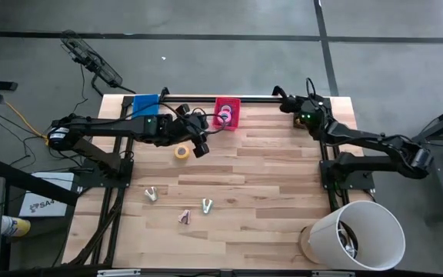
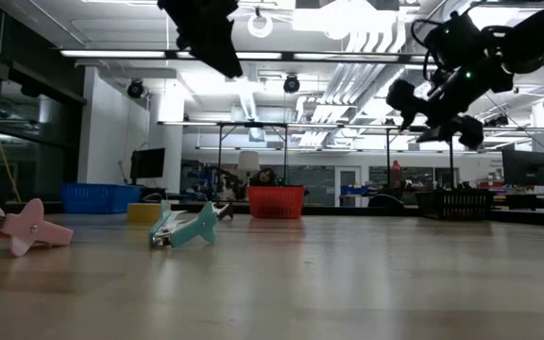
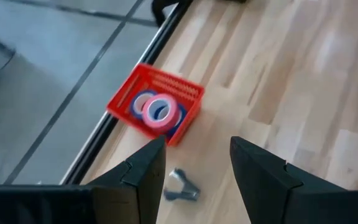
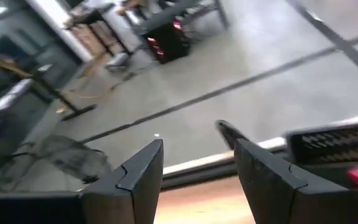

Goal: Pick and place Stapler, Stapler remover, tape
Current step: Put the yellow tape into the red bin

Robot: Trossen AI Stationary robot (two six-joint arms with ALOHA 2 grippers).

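Note:
My left gripper (image 1: 200, 145) (image 3: 194, 146) hangs open and empty well above the table (image 2: 211, 38), just right of a yellow tape roll (image 1: 181, 151) (image 2: 144, 212) lying flat on the wood. Beyond its fingers stands a red basket (image 3: 188, 93) (image 1: 227, 113) at the far edge, holding a pink tape roll (image 3: 160, 111) on top of a blue one (image 3: 138, 101). A small dark stapler remover (image 3: 182, 190) lies on the table between gripper and basket. My right gripper (image 1: 285, 98) (image 4: 197, 149) waits open near the far edge. I can make out no stapler.
A blue basket (image 1: 144, 104) sits at the far edge left of the red one, and a black basket (image 4: 334, 143) by the right gripper. Three stapler removers (image 1: 151, 194) (image 1: 206, 205) (image 1: 184, 218) lie near the near edge. A white bucket (image 1: 356, 235) stands at the near right corner.

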